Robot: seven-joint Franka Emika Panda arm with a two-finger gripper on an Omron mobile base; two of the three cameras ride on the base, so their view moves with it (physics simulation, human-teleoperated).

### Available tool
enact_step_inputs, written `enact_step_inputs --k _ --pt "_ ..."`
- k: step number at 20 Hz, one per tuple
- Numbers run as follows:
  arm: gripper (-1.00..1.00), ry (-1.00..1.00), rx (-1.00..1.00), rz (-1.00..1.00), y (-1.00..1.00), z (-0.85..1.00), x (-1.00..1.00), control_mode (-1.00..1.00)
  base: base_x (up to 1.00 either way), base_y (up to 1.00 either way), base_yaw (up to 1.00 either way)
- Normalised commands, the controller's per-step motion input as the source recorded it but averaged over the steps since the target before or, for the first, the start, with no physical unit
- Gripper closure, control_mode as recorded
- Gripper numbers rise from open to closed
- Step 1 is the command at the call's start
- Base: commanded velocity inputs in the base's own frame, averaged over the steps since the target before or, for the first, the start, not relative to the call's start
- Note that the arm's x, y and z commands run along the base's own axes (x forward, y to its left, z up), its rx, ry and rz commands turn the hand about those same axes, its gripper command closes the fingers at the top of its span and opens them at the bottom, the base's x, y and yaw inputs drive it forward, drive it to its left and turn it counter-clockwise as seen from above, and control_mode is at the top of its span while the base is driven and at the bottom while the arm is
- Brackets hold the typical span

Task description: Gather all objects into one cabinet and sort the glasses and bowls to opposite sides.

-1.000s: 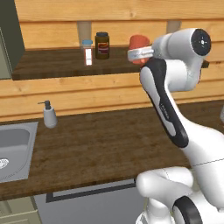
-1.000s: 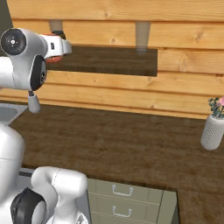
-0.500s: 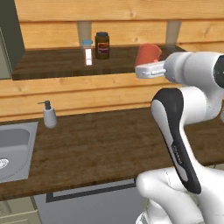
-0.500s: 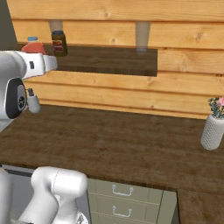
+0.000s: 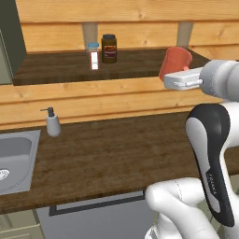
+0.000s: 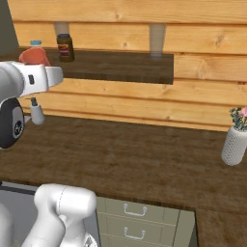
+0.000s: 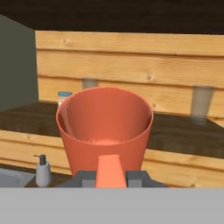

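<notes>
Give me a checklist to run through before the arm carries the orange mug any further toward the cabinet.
1. Grip on the orange mug: ok, gripper is shut on its handle.
2. Mug lifted off the wooden shelf: ok, held in the air.
3. Mug upright: not ok, it is tilted in the left base view.
4. Dark jar and small white bottle apart from the mug: ok, they stand further left.
5. Cabinet door open: cannot tell.
</notes>
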Motion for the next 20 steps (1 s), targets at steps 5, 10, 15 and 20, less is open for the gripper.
enact_step_inputs --k 5,10,15,20 --pt "1.0 0.05 0.0 0.0 -0.12 0.0 0.0 -1.0 0.0 0.0 0.0" --pt "1.0 0.08 0.0 0.0 0.0 0.0 0.0 -1.0 0.0 0.0 0.0" --pt "1.0 0.1 0.0 0.0 0.0 -0.08 0.0 -1.0 0.0 0.0 0.0" --pt "1.0 0.08 0.0 0.0 0.0 -0.06 0.0 -1.0 0.0 0.0 0.0"
